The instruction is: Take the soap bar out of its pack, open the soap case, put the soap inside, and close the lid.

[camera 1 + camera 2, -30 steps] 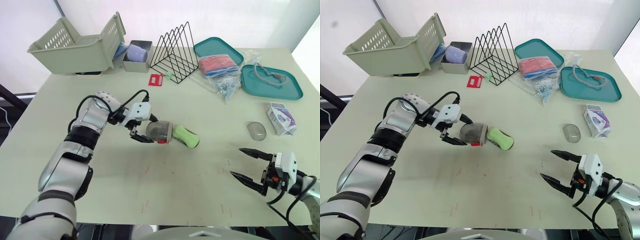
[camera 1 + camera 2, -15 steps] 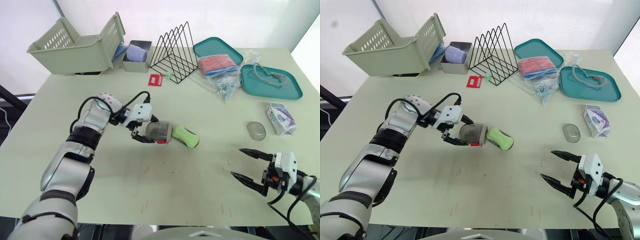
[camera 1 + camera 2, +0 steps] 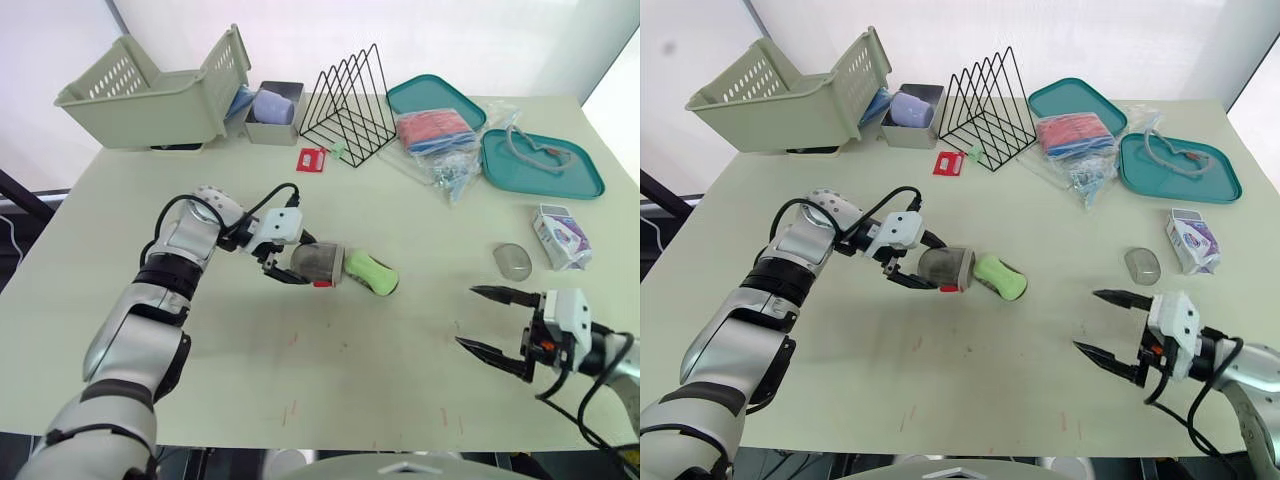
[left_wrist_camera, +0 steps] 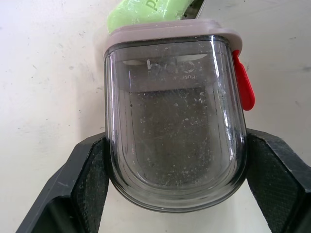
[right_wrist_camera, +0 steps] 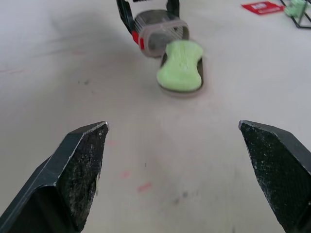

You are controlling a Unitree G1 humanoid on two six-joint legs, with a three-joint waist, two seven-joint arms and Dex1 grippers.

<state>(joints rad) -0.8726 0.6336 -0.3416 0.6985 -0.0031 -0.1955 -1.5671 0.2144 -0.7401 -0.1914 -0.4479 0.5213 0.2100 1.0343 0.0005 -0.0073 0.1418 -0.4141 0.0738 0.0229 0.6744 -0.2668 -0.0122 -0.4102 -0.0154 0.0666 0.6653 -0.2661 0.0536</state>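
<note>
Near the middle of the table (image 3: 350,350), your left gripper (image 3: 297,262) is clamped on the translucent grey lid (image 3: 318,263) of the soap case, which lies on its side. The green soap (image 3: 370,272) sits just beside the lid's mouth. From the head views you cannot tell whether the two touch.

Your left wrist view adds the grip itself: both black fingers (image 4: 82,179) press against the lid's opposite sides, and a red latch (image 4: 243,82) sticks out near its rim.

Your right wrist view shows what the head views hide: the soap rests on a shallow grey base (image 5: 182,92), with the lid's open mouth turned toward it.

Your right gripper (image 3: 465,316) hangs spread wide and empty at the table's near right, well apart from the soap. The soap pack (image 3: 562,237) lies at the right edge, a grey oval piece (image 3: 513,262) near it.
</note>
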